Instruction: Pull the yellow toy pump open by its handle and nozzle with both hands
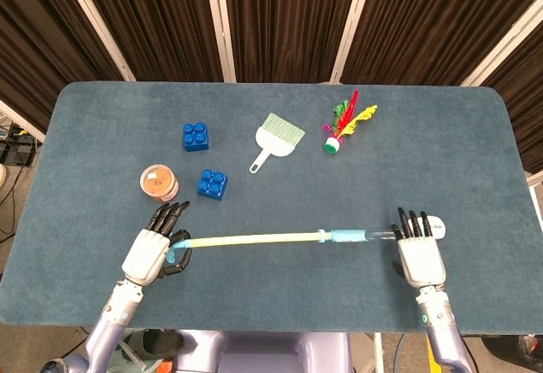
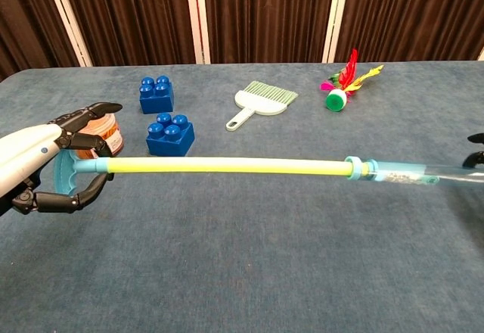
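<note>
Pump (image 1: pixel 271 239): extended, held just above table (image 1: pixel 424 136); left hand (image 1: pixel 151 253) grips handle (image 1: pixel 176 257), right hand (image 1: pixel 420 258) at nozzle (image 1: pixel 434 225).

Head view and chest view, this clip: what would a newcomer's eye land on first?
The yellow toy pump, pulled out long, stretches across the near side of the table between both hands. The left hand grips its blue handle, and the right hand is at the clear nozzle end. Behind it lie two blue blocks, a small green brush and a bright feathered shuttlecock.
</note>
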Available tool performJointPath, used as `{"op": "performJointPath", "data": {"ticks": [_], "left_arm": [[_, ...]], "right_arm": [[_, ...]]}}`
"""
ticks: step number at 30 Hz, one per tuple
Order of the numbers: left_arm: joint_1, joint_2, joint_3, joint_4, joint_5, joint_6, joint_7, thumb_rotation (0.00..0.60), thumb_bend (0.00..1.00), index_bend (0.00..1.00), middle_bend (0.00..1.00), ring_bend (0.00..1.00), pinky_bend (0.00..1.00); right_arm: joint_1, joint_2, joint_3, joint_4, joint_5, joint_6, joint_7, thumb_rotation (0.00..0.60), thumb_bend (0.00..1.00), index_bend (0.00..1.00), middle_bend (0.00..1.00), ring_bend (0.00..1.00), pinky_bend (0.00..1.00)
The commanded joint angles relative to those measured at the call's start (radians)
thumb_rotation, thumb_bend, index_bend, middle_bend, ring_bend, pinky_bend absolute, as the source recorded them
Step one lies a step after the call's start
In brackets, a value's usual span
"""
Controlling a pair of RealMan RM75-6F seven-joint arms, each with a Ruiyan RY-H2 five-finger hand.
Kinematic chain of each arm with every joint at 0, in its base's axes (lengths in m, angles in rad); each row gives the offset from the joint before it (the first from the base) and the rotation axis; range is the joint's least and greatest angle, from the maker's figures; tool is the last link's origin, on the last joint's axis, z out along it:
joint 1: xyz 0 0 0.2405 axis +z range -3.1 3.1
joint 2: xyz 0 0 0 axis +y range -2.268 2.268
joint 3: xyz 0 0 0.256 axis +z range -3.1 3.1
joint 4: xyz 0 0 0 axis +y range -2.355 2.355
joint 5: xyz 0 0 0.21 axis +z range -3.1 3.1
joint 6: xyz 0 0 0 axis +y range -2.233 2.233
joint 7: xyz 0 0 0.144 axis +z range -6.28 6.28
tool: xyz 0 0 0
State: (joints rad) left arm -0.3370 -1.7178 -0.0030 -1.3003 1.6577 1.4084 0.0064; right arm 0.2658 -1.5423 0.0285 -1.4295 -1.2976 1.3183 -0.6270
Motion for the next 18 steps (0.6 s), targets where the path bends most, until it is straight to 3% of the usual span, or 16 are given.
{"op": "performJointPath", "data": {"ticks": [1,4,11,18], "left_arm": [[0.001,0.013,0.003,-0.010,-0.015,-0.018,0.022,0.600,0.36,0.01,0.00,0.00,0.00],[-0.001,0.033,0.001,-0.038,-0.045,-0.053,0.047,0.600,0.30,0.00,0.00,0.00,0.00],[-0.003,0.070,-0.020,-0.097,-0.104,-0.089,0.086,0.600,0.03,0.00,0.00,0.00,0.00],[-0.012,0.109,-0.046,-0.158,-0.183,-0.157,0.002,0.600,0.00,0.00,0.00,0.00,0.00]], "right_arm": [[0.002,0.024,-0.007,-0.036,-0.001,-0.028,0.034,0.600,0.00,0.05,0.00,0.00,0.00],[0.005,0.053,-0.018,-0.073,-0.008,-0.056,0.071,0.600,0.00,0.00,0.00,0.00,0.00],[0.010,0.106,-0.045,-0.146,-0.032,-0.096,0.114,0.600,0.00,0.00,0.00,0.00,0.00],[0.007,0.138,-0.071,-0.199,-0.072,-0.101,0.126,0.600,0.00,0.00,0.00,0.00,0.00]]}}
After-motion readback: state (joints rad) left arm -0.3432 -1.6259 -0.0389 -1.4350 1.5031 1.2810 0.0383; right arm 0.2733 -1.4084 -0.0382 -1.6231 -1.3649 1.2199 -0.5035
